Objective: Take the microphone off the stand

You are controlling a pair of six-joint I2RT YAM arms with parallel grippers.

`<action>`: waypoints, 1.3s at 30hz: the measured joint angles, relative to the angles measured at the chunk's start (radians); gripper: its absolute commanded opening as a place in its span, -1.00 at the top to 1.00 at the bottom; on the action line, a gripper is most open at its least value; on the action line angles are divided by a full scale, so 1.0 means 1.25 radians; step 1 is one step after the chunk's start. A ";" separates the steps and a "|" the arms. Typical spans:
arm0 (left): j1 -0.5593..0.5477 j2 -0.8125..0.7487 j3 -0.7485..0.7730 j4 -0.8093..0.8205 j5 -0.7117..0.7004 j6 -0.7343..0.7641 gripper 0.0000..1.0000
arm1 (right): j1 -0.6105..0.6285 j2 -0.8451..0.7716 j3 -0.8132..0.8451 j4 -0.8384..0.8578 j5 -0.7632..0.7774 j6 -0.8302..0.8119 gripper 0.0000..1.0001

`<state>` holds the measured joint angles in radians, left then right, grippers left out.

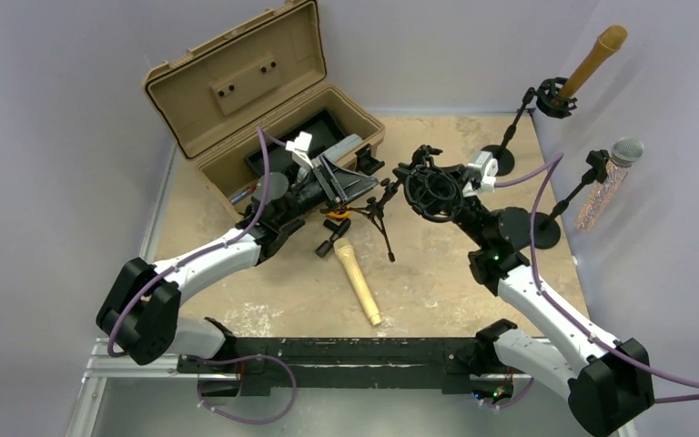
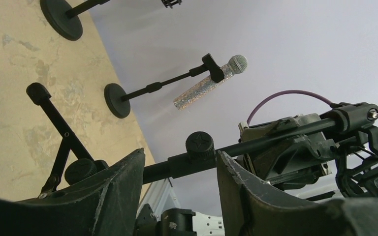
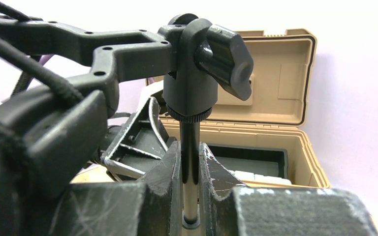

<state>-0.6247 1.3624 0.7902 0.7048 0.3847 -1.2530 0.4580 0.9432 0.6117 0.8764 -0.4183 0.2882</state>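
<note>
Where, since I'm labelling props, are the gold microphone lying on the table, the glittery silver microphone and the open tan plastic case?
gold microphone on the table (image 1: 359, 284), top view, mid-handle.
glittery silver microphone (image 2: 197, 93), left wrist view, handle.
open tan plastic case (image 1: 237, 77), top view, lid.

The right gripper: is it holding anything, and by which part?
Yes. The right gripper is shut on the stand, pinching its thin rod just below the swivel joint of the shock mount.

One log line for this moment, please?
right hand: clamped on stand rod | left hand: open in front of stand rod | gold microphone: on table
</note>
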 measured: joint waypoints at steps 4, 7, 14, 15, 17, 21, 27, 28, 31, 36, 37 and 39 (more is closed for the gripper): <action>-0.018 0.011 0.009 -0.028 -0.023 -0.008 0.10 | 0.000 0.003 0.001 0.000 0.000 -0.001 1.00; -0.033 0.025 0.023 -0.036 -0.040 -0.009 0.07 | 0.000 0.013 0.002 -0.002 0.001 -0.006 1.00; -0.056 0.045 0.067 -0.041 -0.063 -0.008 0.23 | -0.001 0.016 0.004 -0.002 0.003 -0.014 1.00; -0.058 0.048 0.072 -0.041 -0.066 -0.007 0.29 | -0.001 0.016 0.004 -0.002 0.003 -0.015 1.00; -0.063 0.054 0.081 -0.047 -0.070 -0.006 0.42 | -0.001 0.015 0.004 -0.002 0.003 -0.016 1.00; -0.070 0.064 0.100 -0.080 -0.083 -0.008 0.79 | -0.001 0.015 0.004 -0.003 0.006 -0.023 1.00; -0.078 0.064 0.151 -0.191 -0.107 -0.010 1.00 | 0.004 0.014 0.004 -0.009 0.028 -0.044 1.00; -0.079 0.064 0.175 -0.246 -0.113 -0.014 1.00 | 0.009 0.014 0.004 -0.015 0.037 -0.053 1.00; -0.087 0.069 0.321 -0.542 -0.158 -0.022 1.00 | 0.059 0.014 0.004 -0.027 0.109 -0.107 1.00; -0.099 0.134 0.601 -0.975 -0.211 -0.034 1.00 | 0.161 0.014 0.005 -0.007 0.204 -0.200 1.00; -0.103 0.143 0.633 -1.037 -0.222 -0.039 1.00 | 0.172 0.014 0.004 -0.007 0.211 -0.208 1.00; -0.110 0.154 0.665 -1.106 -0.237 -0.045 1.00 | 0.187 0.020 0.002 -0.008 0.215 -0.213 1.00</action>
<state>-0.7628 1.5555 1.6215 -0.6777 0.0891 -1.3098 0.6922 0.9680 0.6147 0.8665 -0.1493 0.0223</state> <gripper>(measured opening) 0.261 0.078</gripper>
